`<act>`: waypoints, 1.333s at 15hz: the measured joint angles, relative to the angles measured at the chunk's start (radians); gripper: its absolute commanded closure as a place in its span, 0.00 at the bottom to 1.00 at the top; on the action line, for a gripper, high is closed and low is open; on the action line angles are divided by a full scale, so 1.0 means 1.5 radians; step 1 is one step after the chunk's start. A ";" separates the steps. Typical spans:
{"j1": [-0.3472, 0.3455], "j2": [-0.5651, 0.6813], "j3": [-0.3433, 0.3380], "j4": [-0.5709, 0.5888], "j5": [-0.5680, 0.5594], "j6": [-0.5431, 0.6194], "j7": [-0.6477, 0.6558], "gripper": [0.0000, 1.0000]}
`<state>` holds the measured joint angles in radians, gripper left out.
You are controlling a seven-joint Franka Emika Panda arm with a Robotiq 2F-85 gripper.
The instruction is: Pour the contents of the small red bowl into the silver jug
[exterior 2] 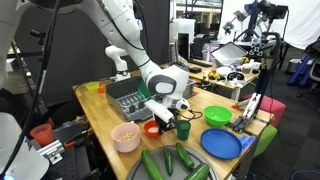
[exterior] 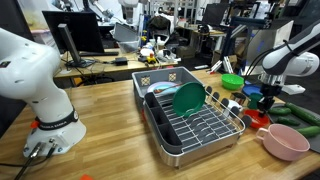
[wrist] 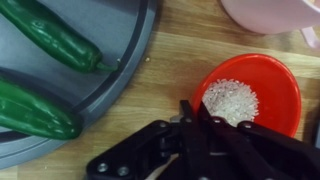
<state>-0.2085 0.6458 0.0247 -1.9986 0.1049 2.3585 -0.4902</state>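
Saw the small red bowl (wrist: 255, 95): glossy plastic, round, shallow, holding fine white grains (wrist: 232, 100). Stood upright, mouth upward, round with no long axis, on a pale wood-grain table (wrist: 170, 60) in a cluttered lab, beside a grey round plate (wrist: 125, 40) bearing smooth green peppers (wrist: 50, 35). Found the black end effector (wrist: 195, 112) clenched on its rim.

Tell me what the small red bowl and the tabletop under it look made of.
The small red bowl looks like plastic, glossy, judging by its even colour and soft highlights. The tabletop looks like wood: visible grain and joined strips, with a smooth finish.
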 measured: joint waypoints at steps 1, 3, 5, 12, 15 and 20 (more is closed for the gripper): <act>-0.005 -0.001 0.000 0.000 0.000 0.000 0.000 0.98; -0.014 -0.005 0.000 -0.003 0.002 0.000 0.000 0.98; -0.021 -0.016 0.000 -0.008 0.010 0.000 0.000 0.98; -0.029 -0.104 0.008 -0.048 0.062 0.003 0.002 0.98; -0.029 -0.155 0.002 -0.079 0.068 0.004 0.024 0.98; -0.024 -0.263 -0.027 -0.139 0.067 0.005 0.106 0.98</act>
<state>-0.2441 0.2510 -0.0152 -2.2074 0.2052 2.3665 -0.3307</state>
